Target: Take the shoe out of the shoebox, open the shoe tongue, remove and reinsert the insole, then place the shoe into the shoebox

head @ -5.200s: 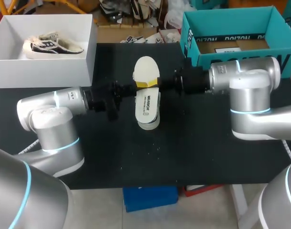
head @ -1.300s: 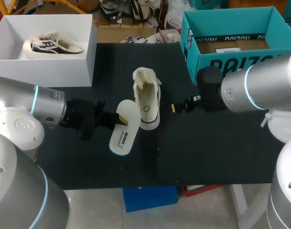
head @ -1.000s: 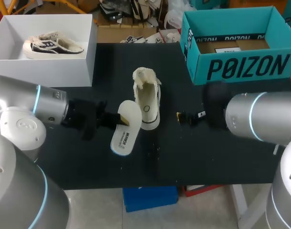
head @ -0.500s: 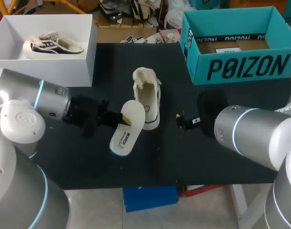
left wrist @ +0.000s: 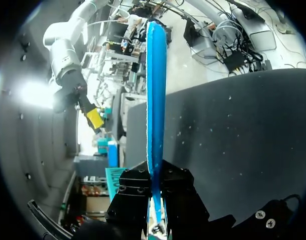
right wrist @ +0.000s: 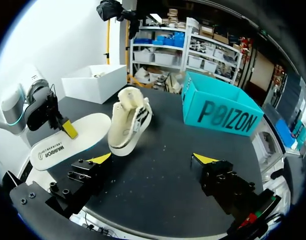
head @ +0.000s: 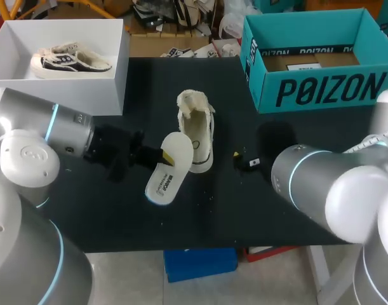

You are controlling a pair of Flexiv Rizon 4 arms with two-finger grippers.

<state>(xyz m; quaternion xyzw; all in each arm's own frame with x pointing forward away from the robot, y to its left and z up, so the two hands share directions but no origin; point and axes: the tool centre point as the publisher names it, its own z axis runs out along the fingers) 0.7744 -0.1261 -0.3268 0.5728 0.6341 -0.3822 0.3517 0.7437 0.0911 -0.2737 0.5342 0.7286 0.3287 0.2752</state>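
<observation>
- Two tools sit nearest. The left tool is clamped on the insole, pinching it near the middle of its length. The insole hangs tilted with its lower end close to the desk, just beside the shoe.
- Right tool: fingers wide apart, empty, well above the desk near the shoe's other side.
- Step in hand, my read: reinserting the insole. Line it up lengthwise with the shoe opening, lead with the broader toe end, and slide it flat along the sole. The right tool probably needs to steady the shoe or hold the tongue back so nothing skids.
- The shoe lies mid-desk, opening up, with fluffy lining bunched at its far end.
- In the way: that bunched lining could fold over the opening, and a grip near the middle lets the insole flex.
- Farthest: the white box at far left holds a second shoe, and the teal box is at far right. Both are well apart from the shoe; I cannot tell which is the shoebox meant.
</observation>
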